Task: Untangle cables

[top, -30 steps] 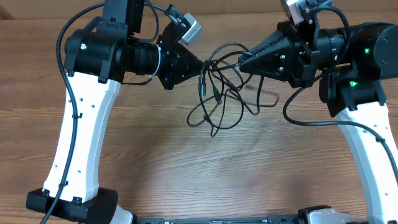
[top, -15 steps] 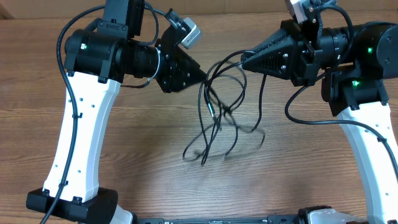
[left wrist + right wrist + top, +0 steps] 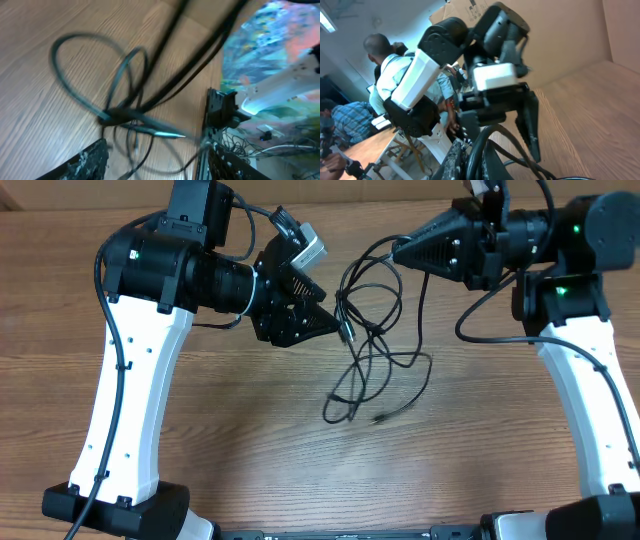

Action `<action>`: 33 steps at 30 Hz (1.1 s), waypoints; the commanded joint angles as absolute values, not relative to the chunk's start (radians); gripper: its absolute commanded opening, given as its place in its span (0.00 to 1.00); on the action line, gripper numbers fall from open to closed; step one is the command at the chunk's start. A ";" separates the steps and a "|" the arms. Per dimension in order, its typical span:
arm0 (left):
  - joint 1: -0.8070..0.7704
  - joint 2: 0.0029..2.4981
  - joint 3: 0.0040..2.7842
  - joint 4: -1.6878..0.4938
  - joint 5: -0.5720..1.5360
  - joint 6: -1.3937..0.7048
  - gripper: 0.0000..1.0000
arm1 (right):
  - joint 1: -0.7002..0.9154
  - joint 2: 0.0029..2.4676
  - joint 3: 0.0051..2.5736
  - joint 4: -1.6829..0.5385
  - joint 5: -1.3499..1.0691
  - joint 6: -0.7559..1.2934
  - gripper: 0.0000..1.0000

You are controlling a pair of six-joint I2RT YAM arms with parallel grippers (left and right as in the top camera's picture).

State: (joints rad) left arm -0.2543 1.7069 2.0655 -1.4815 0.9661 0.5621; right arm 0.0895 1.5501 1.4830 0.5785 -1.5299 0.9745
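Observation:
The cables (image 3: 368, 345) are thin black cords in a loose tangle. They hang from my right gripper (image 3: 396, 248), which is shut on their upper strands, above the wooden table (image 3: 250, 440), where a plug end (image 3: 381, 418) dangles. In the right wrist view the cords (image 3: 490, 150) are pinched between the shut jaws, with the left arm (image 3: 490, 85) opposite. My left gripper (image 3: 331, 312) is open just left of the tangle, holding nothing. In the left wrist view its dark fingers (image 3: 87, 160) stand wide apart, with blurred cable loops (image 3: 125, 112) hanging ahead of them.
Both arms' white links (image 3: 125, 410) and bases (image 3: 115, 508) stand at the table's front corners. A cardboard wall (image 3: 380, 188) runs along the far edge. Seated people (image 3: 395, 70) show beyond the table in the right wrist view.
My left gripper has opened and let go of the cables. The tangle has swung free and now hangs lower from the right gripper, which has moved back.

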 commanded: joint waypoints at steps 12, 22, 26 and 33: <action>-0.298 1.707 2.077 -1.391 0.960 0.577 0.56 | 0.215 1.538 1.501 0.738 -1.536 1.064 0.04; -0.296 1.707 2.077 -1.444 0.883 0.558 0.44 | 0.015 1.538 1.501 0.759 -1.536 1.116 0.04; -0.295 1.707 2.077 -1.444 0.883 0.557 0.44 | -0.076 1.538 1.501 0.759 -1.540 1.157 0.04; -0.295 1.707 2.077 -1.427 0.881 0.557 0.45 | -0.114 1.538 1.500 0.767 -1.569 1.205 0.04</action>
State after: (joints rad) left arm -0.2947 1.7069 2.0655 -1.4406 0.8848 0.5682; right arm -0.1303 1.5505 1.4830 0.7551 -1.5303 1.1648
